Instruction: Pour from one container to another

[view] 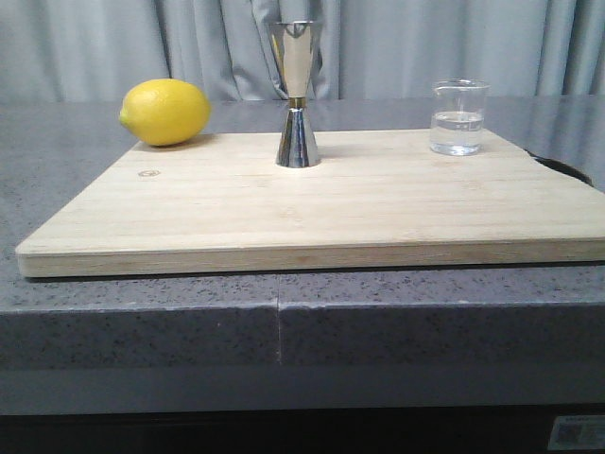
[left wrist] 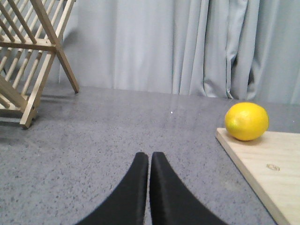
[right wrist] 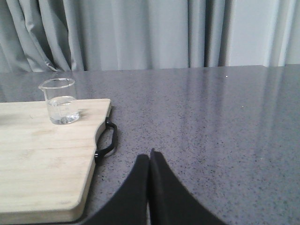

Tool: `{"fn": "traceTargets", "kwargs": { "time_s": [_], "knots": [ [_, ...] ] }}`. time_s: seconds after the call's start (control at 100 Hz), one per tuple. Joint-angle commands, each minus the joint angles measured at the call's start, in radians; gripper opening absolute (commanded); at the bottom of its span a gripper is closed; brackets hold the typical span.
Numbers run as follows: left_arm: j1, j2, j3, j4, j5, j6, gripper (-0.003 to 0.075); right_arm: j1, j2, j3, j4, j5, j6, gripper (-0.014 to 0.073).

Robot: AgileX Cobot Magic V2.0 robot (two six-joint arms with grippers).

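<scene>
A small clear glass cup (view: 459, 117) holding some clear liquid stands upright at the back right of the wooden cutting board (view: 312, 203); the right wrist view shows the cup (right wrist: 60, 101) too. A polished steel hourglass jigger (view: 297, 95) with a gold band at its waist stands upright at the back middle of the board. My left gripper (left wrist: 149, 155) is shut and empty over the grey counter, left of the board. My right gripper (right wrist: 150, 153) is shut and empty over the counter, right of the board. Neither gripper appears in the front view.
A yellow lemon (view: 165, 112) rests at the board's back left corner, also seen as the lemon (left wrist: 246, 121) from the left wrist. A wooden dish rack (left wrist: 29, 56) stands further left on the counter. The board has a black handle (right wrist: 106, 139) on its right edge. Grey curtains hang behind.
</scene>
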Motion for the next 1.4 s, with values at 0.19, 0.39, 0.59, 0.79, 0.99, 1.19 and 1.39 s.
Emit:
{"fn": "traceTargets", "kwargs": {
  "time_s": [0.19,0.39,0.59,0.79,0.99,1.19,1.39],
  "knots": [
    [-0.008,0.088,-0.263,-0.014,0.134,-0.007,-0.0019,-0.004,0.081,-0.266,0.005,0.089,-0.003,-0.0071],
    [-0.008,0.247,-0.439,-0.014,0.339,0.003,-0.0019,-0.004,0.236,-0.429,0.005,0.18,-0.003,-0.0071],
    [-0.008,0.339,-0.522,-0.014,0.374,0.005,-0.0019,-0.004,0.335,-0.518,0.003,0.197,-0.007,-0.0072],
    [-0.008,0.348,-0.522,-0.014,0.368,0.005,-0.0019,-0.004,0.337,-0.517,0.003,0.197,-0.007,-0.0071],
    [-0.008,0.348,-0.522,-0.014,0.368,0.005,-0.0019,-0.004,0.337,-0.517,0.003,0.17,-0.007,-0.0072],
    [-0.008,0.348,-0.522,-0.014,0.368,0.005,-0.0019,-0.004,0.337,-0.517,0.003,0.175,-0.007,-0.0071],
    [-0.008,0.348,-0.522,-0.013,0.356,0.005,0.001,-0.004,0.337,-0.517,0.003,0.19,0.033,0.0007]
  ]
}}
